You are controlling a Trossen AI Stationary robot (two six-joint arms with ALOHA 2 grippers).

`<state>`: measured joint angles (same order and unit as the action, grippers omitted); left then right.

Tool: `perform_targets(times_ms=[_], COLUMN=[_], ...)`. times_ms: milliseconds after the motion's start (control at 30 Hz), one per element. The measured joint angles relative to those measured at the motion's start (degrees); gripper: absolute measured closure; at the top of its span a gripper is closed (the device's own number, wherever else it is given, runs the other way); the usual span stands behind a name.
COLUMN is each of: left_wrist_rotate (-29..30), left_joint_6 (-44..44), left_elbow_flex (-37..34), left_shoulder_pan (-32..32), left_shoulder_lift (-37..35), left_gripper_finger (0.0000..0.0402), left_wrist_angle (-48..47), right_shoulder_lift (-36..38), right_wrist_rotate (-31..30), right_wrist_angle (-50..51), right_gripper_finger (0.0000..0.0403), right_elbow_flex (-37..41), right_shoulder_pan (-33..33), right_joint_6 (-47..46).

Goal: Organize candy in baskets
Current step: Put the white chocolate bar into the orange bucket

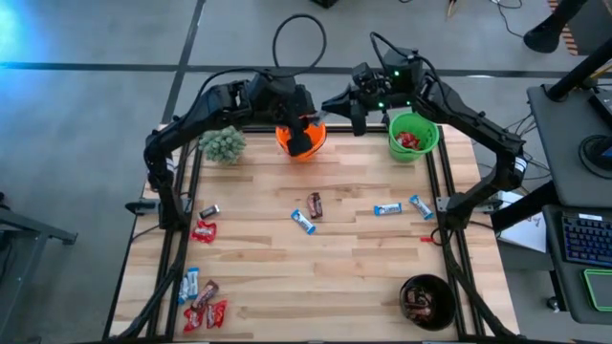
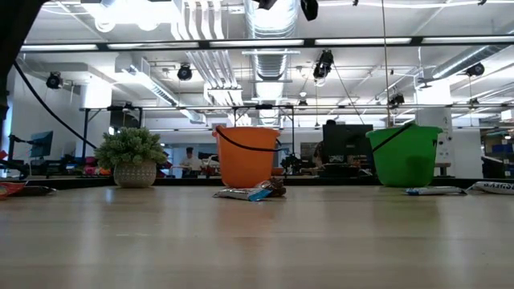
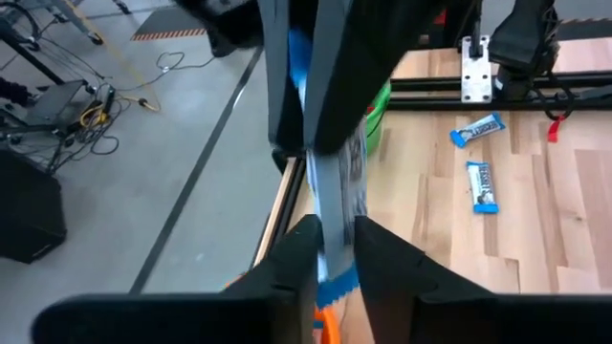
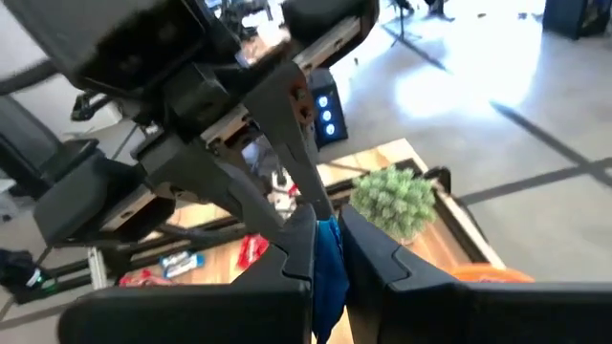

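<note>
A light blue-and-white candy (image 3: 337,182) is up in the air over the orange basket (image 1: 283,141) at the table's far edge. My right gripper (image 4: 327,239) is shut on one end of it. My left gripper (image 3: 337,239) faces it, its fingers a narrow gap apart on either side of the candy's other end. The high view shows the left gripper (image 1: 302,134) and the right gripper (image 1: 330,103) meeting there. The green basket (image 1: 426,145) holds red candy. The black basket (image 1: 427,301) stands near right. More candy lies loose on the table. My right gripper pinches the candy's end (image 4: 330,263) between its two fingers, reaching about level from the table's right side. The candy is lifted clear above the orange basket and stretches toward my left gripper. My left gripper has the candy's other end (image 3: 335,272) in its narrow gap; whether the fingers touch it I cannot tell.
A fuzzy potted plant (image 1: 222,143) stands left of the orange basket. Loose candy lies mid-table (image 1: 303,222), toward the right (image 1: 387,209), at the left (image 1: 204,231) and in a cluster near the left front corner (image 1: 201,301).
</note>
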<state>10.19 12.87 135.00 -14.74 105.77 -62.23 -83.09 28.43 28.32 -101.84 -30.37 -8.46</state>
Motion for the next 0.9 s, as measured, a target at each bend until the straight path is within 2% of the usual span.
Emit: perform_targets(times_ms=[133, 367, 900], left_wrist_rotate=[0.19, 4.21, 4.40], left_joint_6=[0.19, 1.28, 1.60], left_elbow_flex=[0.00, 0.01, 0.00], left_shoulder_pan=[-0.42, -0.72, -0.86], left_shoulder_lift=[-0.71, -1.66, -1.78], left_gripper_finger=[0.0318, 0.0285, 0.0281], left_wrist_angle=[-2.04, -9.17, -16.91], right_shoulder_lift=[-0.46, -3.75, -11.60], right_wrist_rotate=[-0.39, -6.11, -6.53], right_wrist_angle=[-2.79, -5.48, -6.30], right_gripper_finger=[0.0387, 0.0387, 0.0387], right_elbow_flex=[0.00, 0.00, 0.00], right_shoulder_pan=[-0.02, -0.28, -5.79], right_joint_6=[-0.89, -0.98, -0.19])
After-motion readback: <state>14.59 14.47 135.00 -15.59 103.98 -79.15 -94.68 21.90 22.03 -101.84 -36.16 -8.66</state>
